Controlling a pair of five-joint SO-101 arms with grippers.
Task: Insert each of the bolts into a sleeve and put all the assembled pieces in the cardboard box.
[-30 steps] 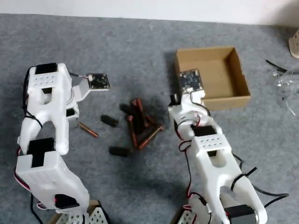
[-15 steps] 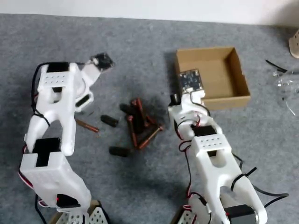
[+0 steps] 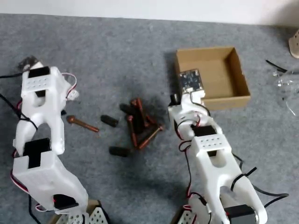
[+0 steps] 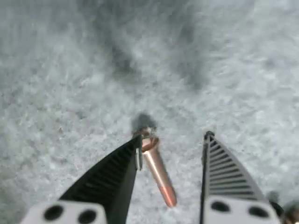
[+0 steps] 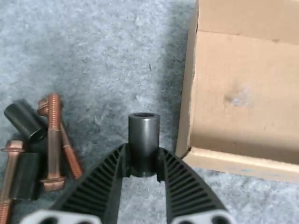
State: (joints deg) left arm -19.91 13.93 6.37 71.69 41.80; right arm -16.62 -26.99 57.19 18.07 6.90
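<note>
Left gripper [image 4: 173,140] is released, its black ribbed jaws spread over grey carpet [image 3: 140,46]. 1 copper-coloured bolt [image 4: 156,170] lies flat between them. The bolt's flanged head is against 1 fingertip and its smooth shank is clear of the other finger. In the high view this bolt [image 3: 81,123] lies just beside the white left arm [image 3: 39,107], apart from the pile.

Right gripper [image 5: 142,161] is clenched on 1 black sleeve [image 5: 144,140], a smooth matte tube with its open bore showing at the free end. The sleeve is held above the carpet, just beside the outer corner of the cardboard box [image 5: 233,93]. The box [image 3: 212,65] is plain brown corrugated card, open-topped, with a bare floor. The white right arm [image 3: 208,144] runs up to it.

The pile [image 3: 140,121] sits between the arms, with several copper bolts crossed over dark sleeves. 2 loose sleeves, [image 3: 110,120] and [image 3: 119,151], lie on the left-arm side of it. The right wrist view shows 3 bolts [image 5: 53,140] side by side, next to 2 more sleeves, [image 5: 23,122] and [image 5: 25,177].

The carpet is short, fuzzy pile. A white wall strip [image 3: 140,7] runs along the far edge. Clear plastic bits and black wires [image 3: 282,77] lie past the box.
</note>
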